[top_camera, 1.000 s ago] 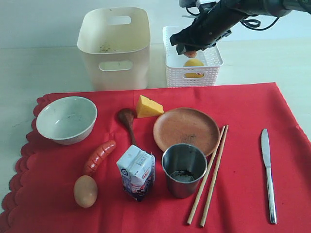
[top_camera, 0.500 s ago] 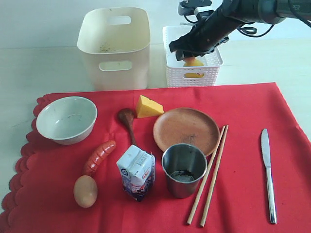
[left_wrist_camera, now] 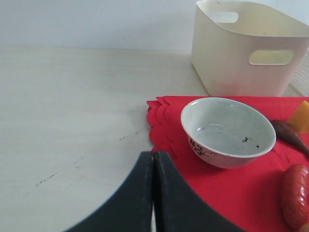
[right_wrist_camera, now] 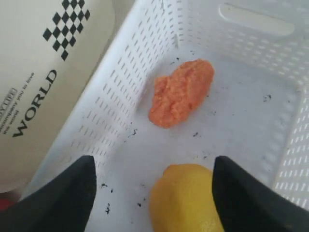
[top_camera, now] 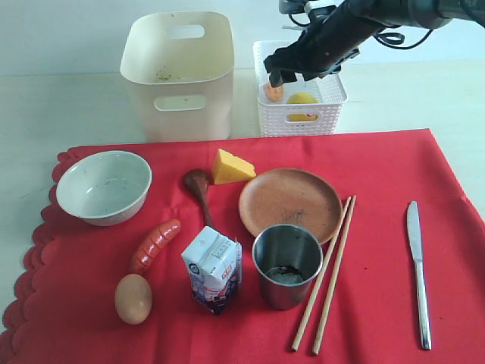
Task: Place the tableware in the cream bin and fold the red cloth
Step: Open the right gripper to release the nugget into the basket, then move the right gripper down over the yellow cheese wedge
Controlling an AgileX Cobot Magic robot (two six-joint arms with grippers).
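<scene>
Red cloth (top_camera: 379,174) fills most of the lower frame, lying flat and unfolded, so that half of the job isn't started. Cream bin (top_camera: 212,98) sits upper left, just past the cloth's far edge, and apart from a few dark specks I can't see anything in it.

So none of the tableware is in yet. Bowl (top_camera: 104,186) at left, wooden plate (top_camera: 290,203) in the centre, steel cup (top_camera: 287,265) below it, chopsticks (top_camera: 326,273) just right of the cup, knife (top_camera: 417,273) far right, spoon (top_camera: 200,191) between bowl and plate. All of it is on the cloth.

Right gripper (top_camera: 286,76) hangs over the white basket (top_camera: 301,121) at upper right, fingers spread wide with nothing between them. An orange lump (right_wrist_camera: 181,92) and a lemon (right_wrist_camera: 186,203) lie on the basket floor under it.

Left gripper (left_wrist_camera: 154,193) hovers well above the table by the cloth's scalloped edge near the bowl, fingers pressed together, empty.

Surface is a pale, lightly scuffed tabletop (left_wrist_camera: 72,121), with a plain light wall behind.
</scene>
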